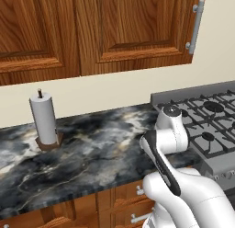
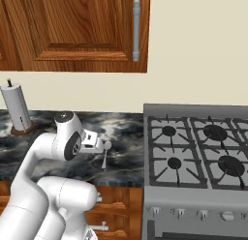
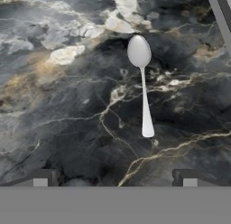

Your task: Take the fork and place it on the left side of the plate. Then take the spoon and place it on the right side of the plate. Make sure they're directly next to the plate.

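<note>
The spoon [image 3: 142, 85] is small and all silver. It lies flat on the dark marble counter [image 3: 67, 110], with its oval bowl toward the top of the hand view and its handle pointing back at me. My gripper [image 3: 115, 179] hovers above the counter just short of the handle's end. It is open, its two dark fingertips [image 3: 43, 178] are spread wide, and nothing is between them. In the right base view the spoon [image 2: 104, 156] lies near the counter's front edge, just right of my gripper [image 2: 95, 146]. The fork and the plate are out of view.
A grey gas stove [image 2: 198, 152] adjoins the counter immediately right of the spoon, and its edge [image 3: 220, 15] shows in the hand view. A paper towel roll [image 1: 44, 116] stands at the back left by the wall. Wooden cabinets [image 1: 92, 29] hang overhead.
</note>
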